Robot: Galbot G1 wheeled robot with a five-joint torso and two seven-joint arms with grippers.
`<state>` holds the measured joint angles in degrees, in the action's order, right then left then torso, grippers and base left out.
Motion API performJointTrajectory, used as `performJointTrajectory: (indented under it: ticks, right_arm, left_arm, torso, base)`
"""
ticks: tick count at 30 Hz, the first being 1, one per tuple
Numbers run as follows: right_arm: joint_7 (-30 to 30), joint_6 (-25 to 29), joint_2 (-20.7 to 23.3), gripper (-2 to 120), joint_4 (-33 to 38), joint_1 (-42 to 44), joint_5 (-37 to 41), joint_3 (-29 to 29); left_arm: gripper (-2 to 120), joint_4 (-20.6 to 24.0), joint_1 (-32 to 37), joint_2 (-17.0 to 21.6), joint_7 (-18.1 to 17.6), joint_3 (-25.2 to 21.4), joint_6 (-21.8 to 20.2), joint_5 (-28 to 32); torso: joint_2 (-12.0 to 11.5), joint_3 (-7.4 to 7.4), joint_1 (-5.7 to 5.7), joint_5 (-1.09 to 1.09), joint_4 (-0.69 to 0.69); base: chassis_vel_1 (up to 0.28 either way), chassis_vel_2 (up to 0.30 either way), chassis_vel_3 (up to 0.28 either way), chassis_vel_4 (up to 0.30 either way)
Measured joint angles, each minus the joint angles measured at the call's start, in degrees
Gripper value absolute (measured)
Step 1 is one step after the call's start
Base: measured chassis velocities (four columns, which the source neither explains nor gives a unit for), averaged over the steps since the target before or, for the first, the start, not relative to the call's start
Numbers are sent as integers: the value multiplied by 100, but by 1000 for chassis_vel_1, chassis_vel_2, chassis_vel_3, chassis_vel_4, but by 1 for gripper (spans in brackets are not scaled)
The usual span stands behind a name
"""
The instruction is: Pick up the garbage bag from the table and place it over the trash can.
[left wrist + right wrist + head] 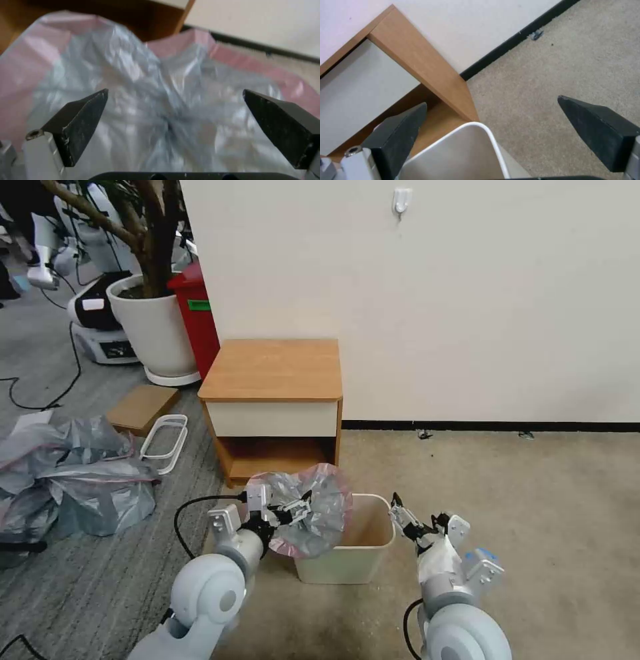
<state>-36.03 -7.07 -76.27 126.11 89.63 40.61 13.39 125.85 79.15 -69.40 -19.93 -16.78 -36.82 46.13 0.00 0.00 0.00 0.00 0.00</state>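
The garbage bag (323, 510) is a grey crinkly sheet with a pink rim band, draped over the left half of the trash can (375, 540). My left gripper (298, 509) is just above it and open; in the left wrist view the garbage bag (140, 65) spreads across the wide gap of the left gripper (175, 92). My right gripper (401, 513) is open beside the can's right rim, holding nothing. The right wrist view has the right gripper (491, 100) above the trash can (460, 155) corner. The table (273, 370) stands just behind, its top bare.
A heap of grey bags (73, 480) lies on the floor at left, with a white wire frame (163, 443) and a flat wooden board (141, 407) near it. A tall red bin (200, 320) and a plant pot (157, 327) stand behind the table. Open carpet lies to the right.
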Motion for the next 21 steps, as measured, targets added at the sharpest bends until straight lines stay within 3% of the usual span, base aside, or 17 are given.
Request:
performJointTrajectory:
  ticks: [2,5,6,9,15,18,21]
  right_arm:
    - [0,7,-7,100,-3,7,-1,3]
    - [1,22,-34,100,-22,17,-3,-12]
    - [1,22,-34,100,-22,17,-3,-12]
    - [3,35,-72,99,-48,14,-17,-44]
    - [4,55,-77,99,-60,16,-20,-44]
    - [4,89,-64,98,-76,23,-19,-22]
    - [4,105,-58,97,-88,25,-18,-14]
  left_arm:
    - [100,90,54,57,-75,-54,-141,104]
    - [100,290,112,210,-572,-219,-509,527]
    - [100,290,112,210,-572,-219,-509,527]
    - [89,305,-8,281,-1129,-217,-583,879]
    - [77,221,-131,304,-1395,-94,-581,934]
    - [63,118,-216,331,-1577,55,-573,988]
    - [60,60,-264,341,-1679,135,-567,1044]
  torso:
    - [0,0,0,0,0]
    - [0,0,0,0,0]
    - [0,0,0,0,0]
    - [0,0,0,-1,0]
    - [0,0,0,0,0]
    - [0,0,0,0,0]
    - [0,0,0,-1,0]
  base:
    - [0,0,0,0]
    - [0,0,0,0]
    - [0,0,0,0]
    - [0,0,0,0]
    - [0,0,0,0]
    - [0,0,0,0]
    - [0,0,0,0]
